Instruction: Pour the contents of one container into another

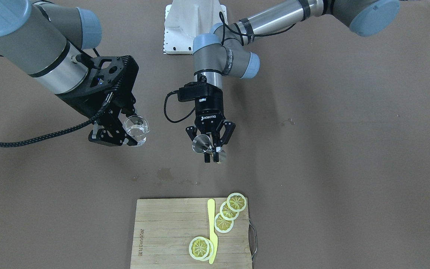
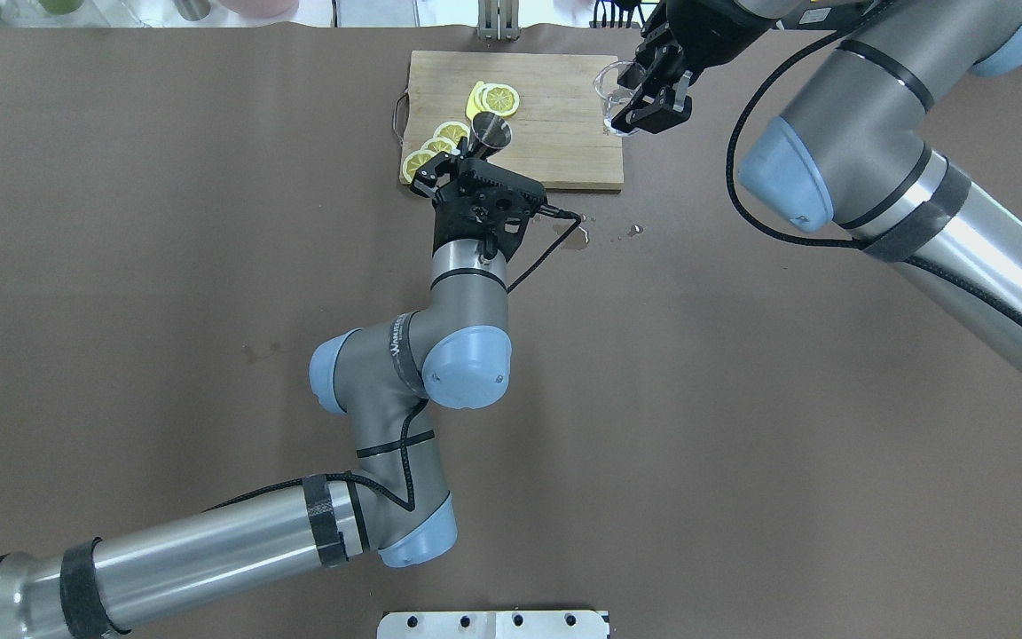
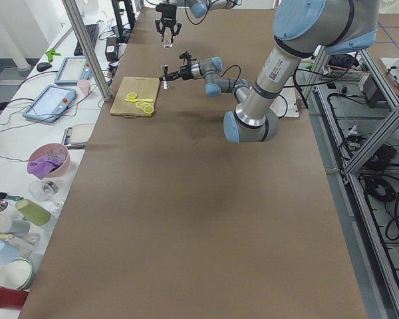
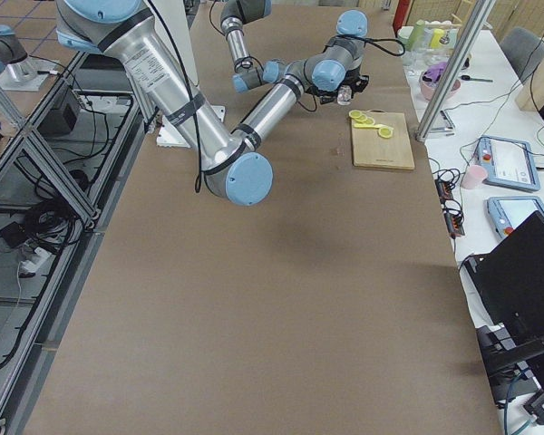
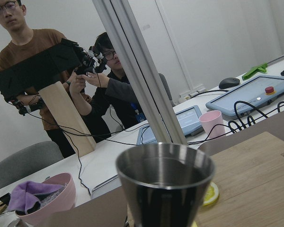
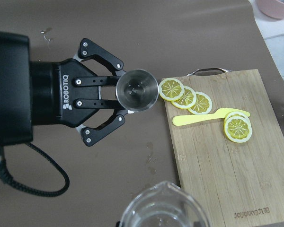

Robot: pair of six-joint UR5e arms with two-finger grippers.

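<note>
A steel cone-shaped cup (image 1: 201, 144) stands upright above the bare table, with my left gripper (image 1: 212, 152) shut on its lower part from the side. The right wrist view looks straight down into the steel cup (image 6: 136, 90); the left wrist view shows its rim close up (image 5: 165, 166). A clear glass beaker (image 1: 136, 129) hangs in the air, my right gripper (image 1: 120, 136) shut on it. In the overhead view the beaker (image 2: 610, 89) is well to the right of the cup (image 2: 491, 133). The beaker holds some clear liquid; whether the steel cup holds any I cannot tell.
A wooden cutting board (image 1: 162, 235) with several lemon slices (image 1: 227, 215) and a yellow knife (image 1: 211, 228) lies beyond the cup, towards the operators. Small wet spots (image 2: 604, 232) mark the table near the left wrist. Tablets and bowls (image 3: 48, 158) crowd the side bench.
</note>
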